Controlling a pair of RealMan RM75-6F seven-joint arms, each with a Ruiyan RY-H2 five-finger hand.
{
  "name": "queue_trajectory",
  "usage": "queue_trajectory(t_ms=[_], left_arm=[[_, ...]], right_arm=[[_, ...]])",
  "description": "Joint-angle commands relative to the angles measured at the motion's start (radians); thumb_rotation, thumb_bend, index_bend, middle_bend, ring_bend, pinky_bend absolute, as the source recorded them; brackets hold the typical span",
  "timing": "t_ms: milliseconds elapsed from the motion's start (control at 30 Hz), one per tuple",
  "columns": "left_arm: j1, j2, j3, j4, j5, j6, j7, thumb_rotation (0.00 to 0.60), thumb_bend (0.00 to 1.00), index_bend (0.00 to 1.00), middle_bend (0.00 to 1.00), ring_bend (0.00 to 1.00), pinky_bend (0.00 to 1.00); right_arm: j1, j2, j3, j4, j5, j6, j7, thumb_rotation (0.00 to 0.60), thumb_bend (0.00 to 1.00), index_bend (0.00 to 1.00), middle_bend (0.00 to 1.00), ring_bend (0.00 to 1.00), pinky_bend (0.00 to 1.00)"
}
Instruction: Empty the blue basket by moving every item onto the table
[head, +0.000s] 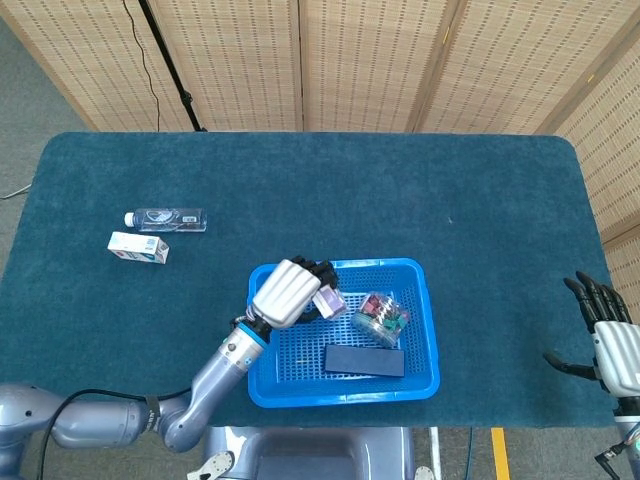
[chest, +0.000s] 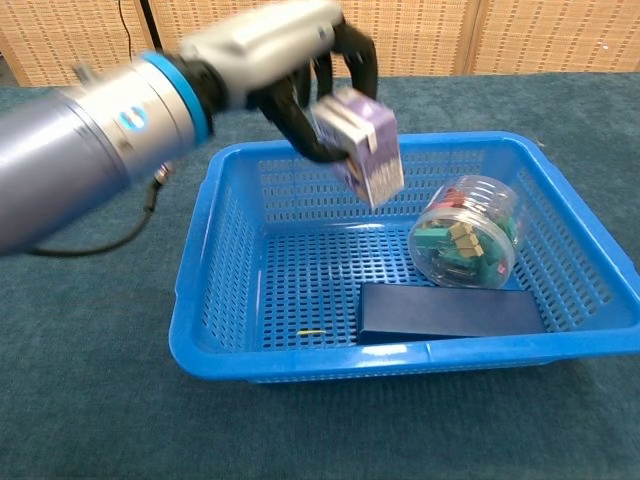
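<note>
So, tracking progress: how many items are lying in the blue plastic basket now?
2: a clear round jar at its right, a flat dark blue box at front. The left hand holds a purple carton above.

left hand (chest: 300, 60) is blurring, its top running off frame; its fingers are hiding part of purple carton (chest: 362, 145).
</note>
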Motion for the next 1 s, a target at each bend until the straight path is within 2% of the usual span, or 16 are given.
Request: queue_trajectory(t_ms=[33, 133, 300, 500, 533, 567, 600, 633, 667, 700, 767, 800, 933, 1000], left_arm=[[0.046, 0.129, -0.058, -0.114, 0.022, 0.047, -0.069, 0.600, 0.22, 0.48, 0.40, 0.48, 0.47], [0.092, 0.252, -0.096, -0.167, 0.020, 0.075, -0.117, 0.600, 0.22, 0.48, 0.40, 0.48, 0.47], [0.147, 0.393, -0.108, -0.162, -0.035, 0.055, -0.180, 0.600, 0.22, 0.48, 0.40, 0.48, 0.47], [0.182, 0.453, -0.065, -0.035, -0.095, -0.039, -0.289, 0.600, 0.22, 0.48, 0.40, 0.48, 0.47], [0.184, 0.452, -0.057, -0.011, -0.100, -0.054, -0.304, 0.600, 0.21, 0.46, 0.39, 0.46, 0.46], [0.185, 0.447, -0.048, 0.024, -0.101, -0.071, -0.329, 0.600, 0.21, 0.40, 0.34, 0.39, 0.45], [0.188, 0.438, -0.039, 0.062, -0.102, -0.086, -0.358, 0.600, 0.19, 0.32, 0.26, 0.32, 0.43], [0.191, 0.432, -0.033, 0.083, -0.101, -0.098, -0.383, 0.600, 0.15, 0.18, 0.14, 0.18, 0.34], [0.194, 0.429, -0.022, 0.105, -0.098, -0.126, -0.425, 0.600, 0.10, 0.06, 0.05, 0.07, 0.21], [0.195, 0.435, -0.012, 0.112, -0.094, -0.155, -0.452, 0.600, 0.07, 0.02, 0.01, 0.03, 0.15], [0.189, 0.486, 0.018, 0.103, -0.088, -0.265, -0.517, 0.600, 0.01, 0.00, 0.00, 0.00, 0.02], [0.191, 0.509, 0.020, 0.097, -0.084, -0.287, -0.541, 0.600, 0.00, 0.00, 0.00, 0.00, 0.00], [0.242, 0.610, 0.030, 0.052, -0.031, -0.263, -0.625, 0.600, 0.00, 0.00, 0.00, 0.00, 0.00], [0.329, 0.711, 0.063, -0.039, -0.029, -0.198, -0.637, 0.600, 0.00, 0.00, 0.00, 0.00, 0.00]], right_arm=[[-0.001, 0.001, -0.001, -0.003, -0.002, 0.003, -0.001, 0.600, 0.00, 0.00, 0.01, 0.00, 0.00], [-0.003, 0.001, -0.002, -0.006, -0.007, 0.007, -0.006, 0.600, 0.00, 0.00, 0.01, 0.00, 0.00], [0.000, -0.003, -0.009, -0.012, -0.017, 0.003, -0.023, 0.600, 0.00, 0.00, 0.00, 0.00, 0.00], [0.003, -0.013, -0.018, -0.023, -0.028, -0.002, -0.059, 0.600, 0.00, 0.00, 0.00, 0.00, 0.00], [0.003, -0.015, -0.018, -0.024, -0.028, -0.004, -0.064, 0.600, 0.00, 0.00, 0.00, 0.00, 0.00], [0.004, -0.018, -0.019, -0.025, -0.027, -0.006, -0.073, 0.600, 0.00, 0.00, 0.00, 0.00, 0.00], [0.005, -0.022, -0.019, -0.025, -0.025, -0.009, -0.083, 0.600, 0.00, 0.00, 0.00, 0.00, 0.00], [0.007, -0.024, -0.020, -0.025, -0.023, -0.012, -0.090, 0.600, 0.00, 0.00, 0.00, 0.00, 0.00], [0.009, -0.028, -0.021, -0.025, -0.021, -0.018, -0.099, 0.600, 0.00, 0.00, 0.00, 0.00, 0.00], [0.010, -0.030, -0.021, -0.025, -0.020, -0.021, -0.103, 0.600, 0.00, 0.00, 0.00, 0.00, 0.00], [0.011, -0.036, -0.022, -0.022, -0.025, -0.019, -0.109, 0.600, 0.00, 0.00, 0.00, 0.00, 0.00], [0.011, -0.039, -0.023, -0.020, -0.029, -0.016, -0.110, 0.600, 0.00, 0.00, 0.00, 0.00, 0.00], [0.016, -0.030, -0.017, -0.042, -0.021, -0.020, -0.146, 0.600, 0.00, 0.00, 0.00, 0.00, 0.00], [0.020, -0.001, -0.001, -0.115, -0.033, 0.003, -0.197, 0.600, 0.00, 0.00, 0.00, 0.00, 0.00]])
